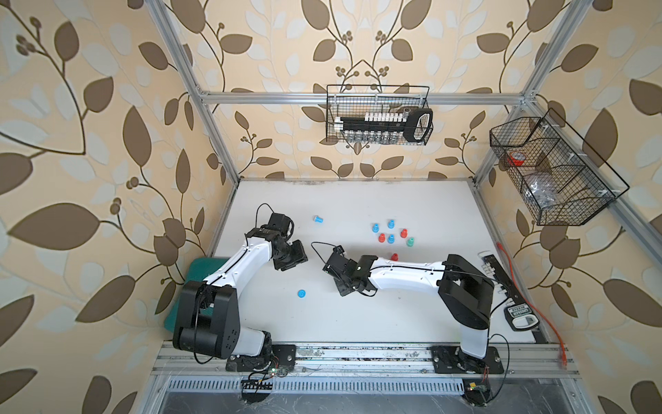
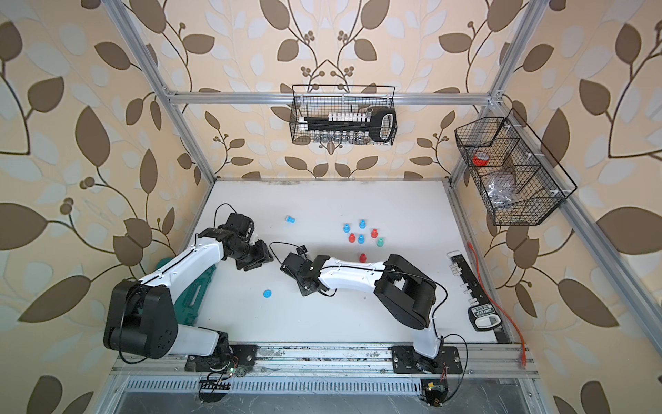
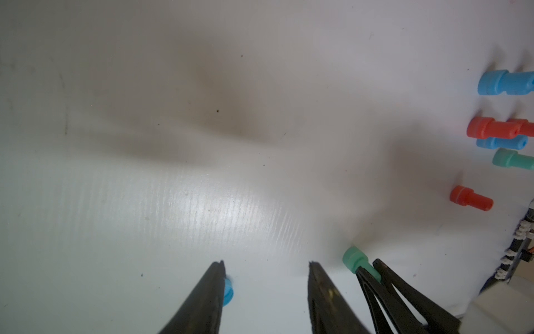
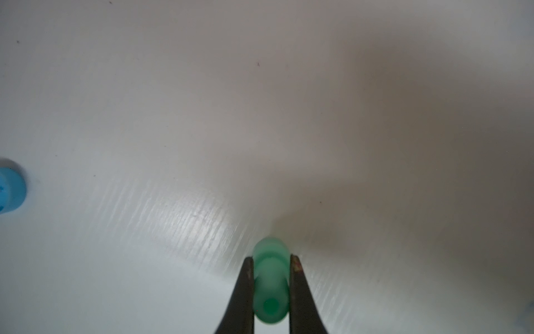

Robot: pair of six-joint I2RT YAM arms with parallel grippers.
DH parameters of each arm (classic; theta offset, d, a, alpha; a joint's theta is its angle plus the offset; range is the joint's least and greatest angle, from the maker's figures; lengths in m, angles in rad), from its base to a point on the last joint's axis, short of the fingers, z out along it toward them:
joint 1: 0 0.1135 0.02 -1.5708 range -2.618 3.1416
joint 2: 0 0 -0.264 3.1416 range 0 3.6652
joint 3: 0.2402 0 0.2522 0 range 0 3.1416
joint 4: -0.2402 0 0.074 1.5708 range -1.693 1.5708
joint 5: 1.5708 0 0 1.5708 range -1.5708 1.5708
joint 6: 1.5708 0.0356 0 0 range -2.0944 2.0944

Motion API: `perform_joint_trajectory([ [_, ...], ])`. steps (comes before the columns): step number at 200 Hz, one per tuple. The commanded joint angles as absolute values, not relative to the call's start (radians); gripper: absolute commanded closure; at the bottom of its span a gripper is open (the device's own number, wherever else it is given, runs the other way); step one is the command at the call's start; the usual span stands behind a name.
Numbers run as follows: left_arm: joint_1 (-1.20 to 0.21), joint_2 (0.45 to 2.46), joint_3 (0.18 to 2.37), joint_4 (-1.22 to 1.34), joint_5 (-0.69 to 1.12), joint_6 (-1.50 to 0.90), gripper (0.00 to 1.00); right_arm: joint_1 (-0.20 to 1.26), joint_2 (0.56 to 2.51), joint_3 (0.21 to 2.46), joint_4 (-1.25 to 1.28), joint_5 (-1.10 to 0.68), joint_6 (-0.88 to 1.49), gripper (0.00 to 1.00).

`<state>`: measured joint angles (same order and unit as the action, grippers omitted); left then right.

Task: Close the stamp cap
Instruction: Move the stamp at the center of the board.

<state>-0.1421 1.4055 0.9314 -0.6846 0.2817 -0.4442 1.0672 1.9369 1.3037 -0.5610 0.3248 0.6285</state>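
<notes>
stamp [image 4: 270, 283] in green sits pinched in the right pincer [image 4: 271, 257], low centre of its wrist view; left pincer [image 3: 267, 263] hangs spread beside. best push the closure straight along its axis.

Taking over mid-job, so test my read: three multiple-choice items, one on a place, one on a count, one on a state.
1. Where is the loose blue cap? A on the floor; B flat on the table; C capping a stamp.
2. How many red stamps stand on the table? A one; B five; C three.
3. The right gripper is: A shut on the green stamp; B open and empty; C shut on a red stamp.
Answers: B, it lies alone on the white surface; C, three stand upright; A, its wrist view shows the stamp pinched.
</notes>
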Motion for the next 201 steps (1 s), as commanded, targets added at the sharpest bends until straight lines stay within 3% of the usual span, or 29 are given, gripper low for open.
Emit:
perform_joint_trajectory([
  [1,-0.132,1.414,0.955,-0.696,0.285,-0.428,0.51,1.075,2.012,1.254,-0.607,0.332,0.66,1.0],
  [104,-0.123,1.407,0.967,-0.703,0.287,-0.425,0.5,0.77,2.029,1.347,-0.646,0.33,0.474,0.99],
  [146,-0.12,1.409,0.964,-0.696,0.292,-0.427,0.5,0.71,2.057,1.402,-0.672,0.316,0.434,0.96],
  [201,-0.118,1.429,0.989,-0.703,0.295,-0.418,0.46,0.71,2.064,1.438,-0.698,0.307,0.442,0.75],
])
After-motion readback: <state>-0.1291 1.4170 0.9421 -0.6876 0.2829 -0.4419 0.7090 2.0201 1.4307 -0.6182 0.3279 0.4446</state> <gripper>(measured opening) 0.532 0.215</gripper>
